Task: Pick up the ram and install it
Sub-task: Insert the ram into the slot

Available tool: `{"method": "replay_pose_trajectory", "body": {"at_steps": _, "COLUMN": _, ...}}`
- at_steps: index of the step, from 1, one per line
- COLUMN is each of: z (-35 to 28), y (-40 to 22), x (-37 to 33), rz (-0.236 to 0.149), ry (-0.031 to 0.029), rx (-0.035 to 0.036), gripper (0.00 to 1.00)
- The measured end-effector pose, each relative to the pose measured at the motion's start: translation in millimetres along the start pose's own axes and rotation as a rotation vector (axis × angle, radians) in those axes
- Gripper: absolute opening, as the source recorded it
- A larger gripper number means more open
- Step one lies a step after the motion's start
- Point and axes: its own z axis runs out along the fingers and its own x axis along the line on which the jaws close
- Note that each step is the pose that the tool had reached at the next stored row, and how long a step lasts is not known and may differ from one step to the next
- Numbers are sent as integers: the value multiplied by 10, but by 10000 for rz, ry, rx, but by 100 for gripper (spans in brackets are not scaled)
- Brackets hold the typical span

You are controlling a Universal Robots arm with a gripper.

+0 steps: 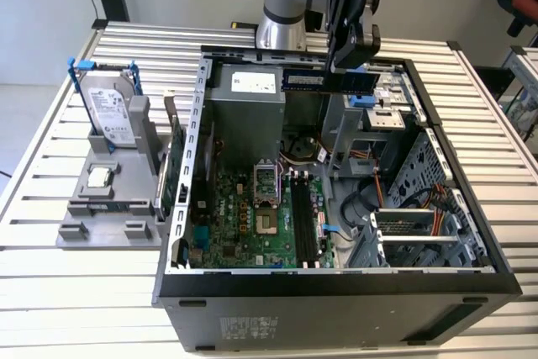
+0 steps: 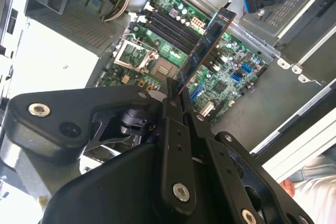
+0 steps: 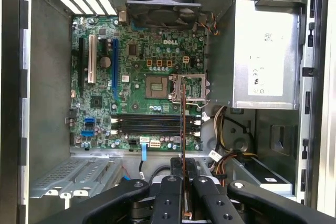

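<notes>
Black two-finger gripper (image 1: 346, 65) pinches the long dark-blue ram stick (image 1: 324, 81), in the exterior view at twelve o'clock of the green motherboard (image 1: 231, 237).

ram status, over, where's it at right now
End effector shut on the ram, up over the open case. Ram not seated, lying crosswise to the empty memory slots. Nothing seen between stick and slots.

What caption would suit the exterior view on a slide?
The gripper holds the ram level over the open computer case, a hard drive standing on a rack beside it.
</notes>
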Motion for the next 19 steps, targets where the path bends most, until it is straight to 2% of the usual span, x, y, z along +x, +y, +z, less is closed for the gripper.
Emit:
{"method": "replay_pose_trajectory", "body": {"at_steps": 9, "z": 0, "y": 0, "x": 0, "rz": 57, "ry": 0, "rx": 2, "gripper": 0}}
{"method": "replay_pose_trajectory", "body": {"at_steps": 19, "z": 0, "y": 0, "x": 0, "rz": 775, "ry": -27, "rx": 23, "gripper": 0}}
